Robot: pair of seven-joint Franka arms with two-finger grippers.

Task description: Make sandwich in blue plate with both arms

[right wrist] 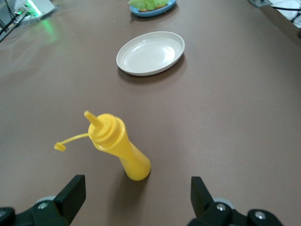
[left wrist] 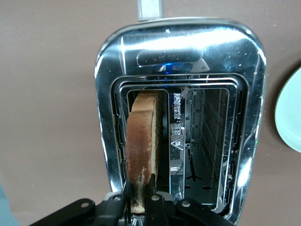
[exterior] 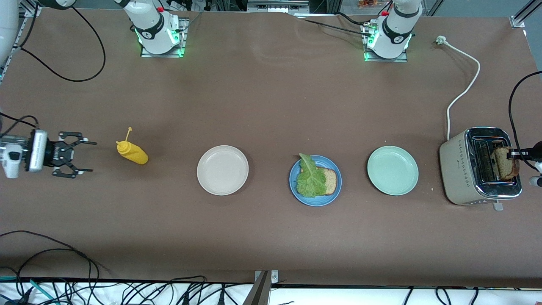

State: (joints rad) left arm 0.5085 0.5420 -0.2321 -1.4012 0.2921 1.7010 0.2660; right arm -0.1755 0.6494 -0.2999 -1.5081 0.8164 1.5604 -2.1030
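Observation:
The blue plate (exterior: 315, 181) holds one brown bread slice (exterior: 328, 180) with a green lettuce leaf (exterior: 308, 178) lying on it. The plate's edge also shows in the right wrist view (right wrist: 151, 8). A second bread slice (exterior: 504, 163) stands in a slot of the toaster (exterior: 463, 169). My left gripper (exterior: 515, 154) is shut on that slice's top edge; in the left wrist view the slice (left wrist: 142, 146) sits between the fingers of the gripper (left wrist: 139, 200). My right gripper (exterior: 85, 156) is open and empty at the right arm's end of the table, beside the yellow squeeze bottle (exterior: 132, 152).
A cream-white plate (exterior: 222, 170) and a pale mint-green plate (exterior: 392, 170) flank the blue plate. The toaster's white cord (exterior: 463, 87) runs toward the bases. The bottle (right wrist: 119, 145) and cream plate (right wrist: 151, 52) show ahead of the right gripper (right wrist: 137, 193). Cables lie along the table's front edge.

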